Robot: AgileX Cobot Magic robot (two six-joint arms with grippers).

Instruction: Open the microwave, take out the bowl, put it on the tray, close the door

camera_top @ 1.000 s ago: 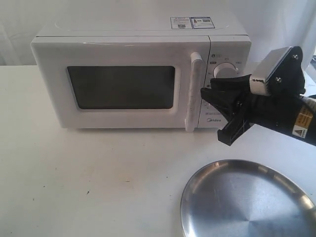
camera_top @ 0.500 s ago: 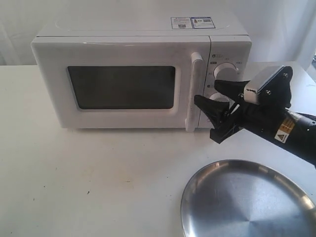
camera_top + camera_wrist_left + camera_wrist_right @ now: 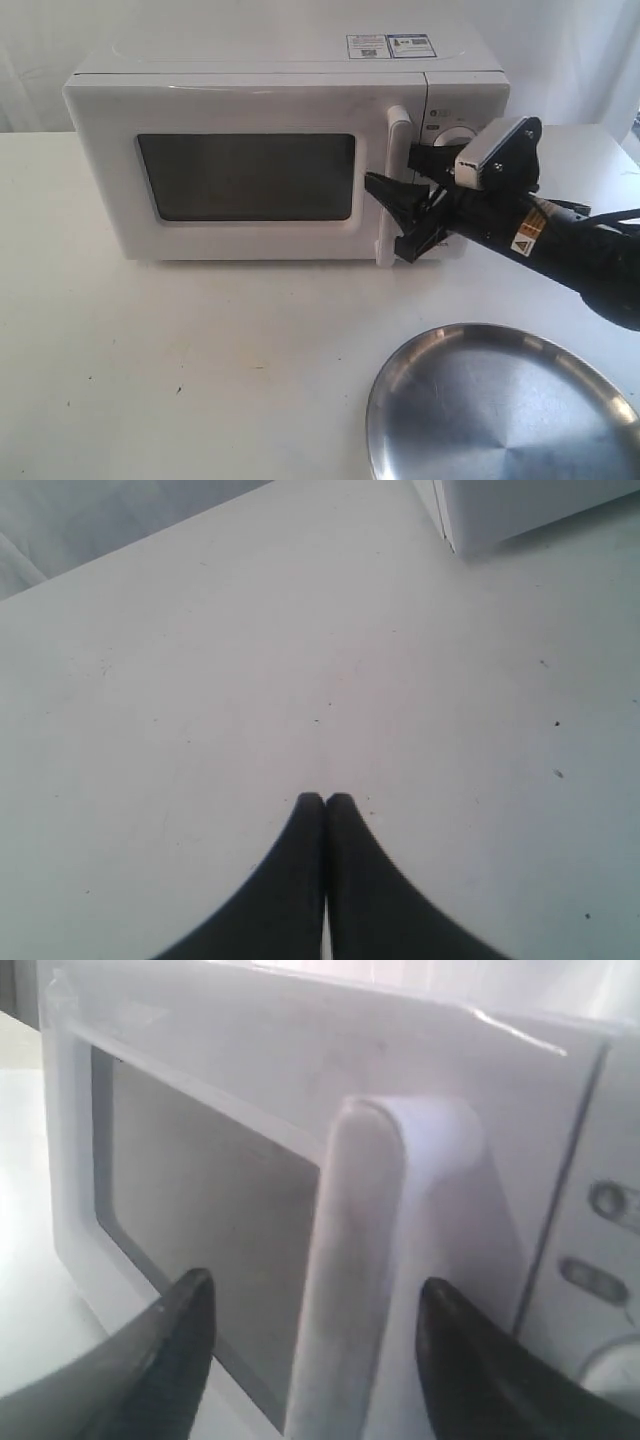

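At microwave (image 3: 250, 100) front: right claw (image 3: 390, 166) wide open, black fingers (image 3: 170, 1350) straddling rounded white bar handle (image 3: 397, 125), not gripping. Left claw (image 3: 325, 805) pinched shut, empty, over matte bench (image 3: 250, 660).

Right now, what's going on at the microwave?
The right gripper is open, with one finger on each side of the handle of the door, not yet clamped. The microwave is closed, so the bowl is not in view. The tray lies on the table in front of it, bare. The left gripper is shut above the table, holding nothing.
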